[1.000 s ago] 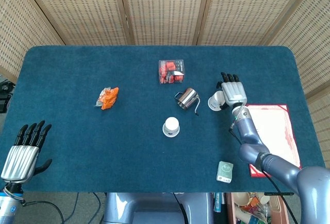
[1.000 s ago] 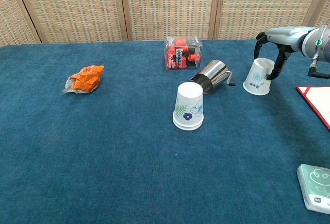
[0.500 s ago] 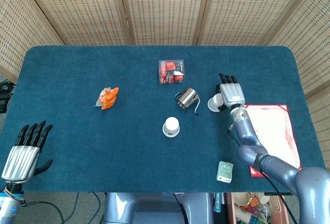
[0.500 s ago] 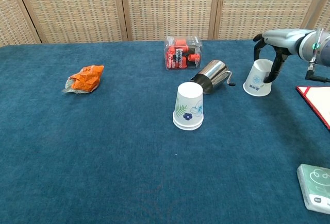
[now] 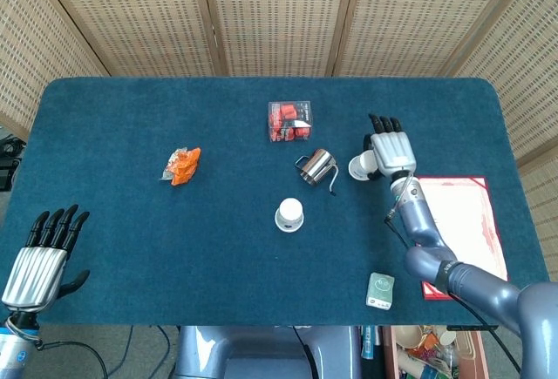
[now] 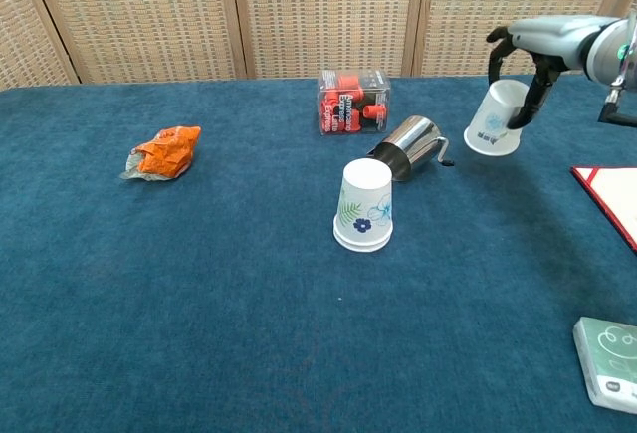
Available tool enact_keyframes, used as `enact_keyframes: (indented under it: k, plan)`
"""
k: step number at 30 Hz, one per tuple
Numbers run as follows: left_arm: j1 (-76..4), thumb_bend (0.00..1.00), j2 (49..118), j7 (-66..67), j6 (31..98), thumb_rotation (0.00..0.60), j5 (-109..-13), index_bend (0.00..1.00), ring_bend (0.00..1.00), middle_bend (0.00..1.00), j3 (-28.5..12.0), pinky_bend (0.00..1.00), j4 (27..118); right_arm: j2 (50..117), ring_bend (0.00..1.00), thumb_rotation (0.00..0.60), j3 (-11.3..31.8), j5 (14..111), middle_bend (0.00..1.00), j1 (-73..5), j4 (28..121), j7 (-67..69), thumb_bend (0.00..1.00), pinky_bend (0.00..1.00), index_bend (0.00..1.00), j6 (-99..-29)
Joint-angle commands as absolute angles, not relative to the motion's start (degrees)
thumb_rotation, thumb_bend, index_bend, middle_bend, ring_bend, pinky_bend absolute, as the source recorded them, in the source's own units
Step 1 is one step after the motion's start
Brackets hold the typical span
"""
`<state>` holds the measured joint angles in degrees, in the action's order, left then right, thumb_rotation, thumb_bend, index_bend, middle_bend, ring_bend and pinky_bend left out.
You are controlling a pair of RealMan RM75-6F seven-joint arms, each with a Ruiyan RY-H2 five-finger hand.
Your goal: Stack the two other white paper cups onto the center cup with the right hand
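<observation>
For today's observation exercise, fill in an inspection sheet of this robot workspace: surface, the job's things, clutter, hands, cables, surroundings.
Surface: table covered in dark blue cloth.
Job's things: center cup stands upside down, with a blue flower print; held cup is tilted and lifted off the cloth. A third cup: nothing seen.
Clutter: metal pitcher lying on its side, clear box of red items, crumpled orange wrapper, green pack, red-edged mat.
Hands: right hand grips the held cup; left hand hangs at the near left edge, fingers apart, holding nothing.
Cables: black cable below the table's near edge.
Surroundings: woven screen panels behind the table.
</observation>
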<state>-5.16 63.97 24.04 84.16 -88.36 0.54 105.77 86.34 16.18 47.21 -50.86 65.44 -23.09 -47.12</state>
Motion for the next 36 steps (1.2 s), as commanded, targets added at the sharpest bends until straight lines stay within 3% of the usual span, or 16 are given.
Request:
enact_keyframes:
  k: [1,9,19,36]
  plan:
    - [-5.1,0.24,63.9,24.1,84.3,0.6,-88.7,0.0,0.0,0.0,0.7,0.0,105.9,78.3,0.0,0.6,17.7,48.3,0.05,-49.0,79.0,-25.9,0.07,0.0,0.51,-53.5]
    - [-5.1,0.24,63.8,23.6,84.0,0.6,-88.6,0.0,0.0,0.0,0.8,0.0,105.8,69.1,0.0,0.6,17.6,52.6,0.04,-45.4,99.0,-27.9,0.07,0.0,0.51,-61.3]
    - [-5.4,0.24,63.9,23.3,83.1,0.6,-88.0,0.0,0.0,0.0,0.8,0.0,105.7,65.0,0.0,0.6,14.3,60.5,0.04,-41.1,113.4,-29.0,0.07,0.0,0.51,-67.6]
    - [-5.3,0.24,63.7,23.2,83.3,0.6,-88.6,0.0,0.0,0.0,0.9,0.0,106.1,76.2,0.0,0.6,11.8,60.4,0.04,-43.6,110.9,-33.3,0.07,0.0,0.51,-66.6]
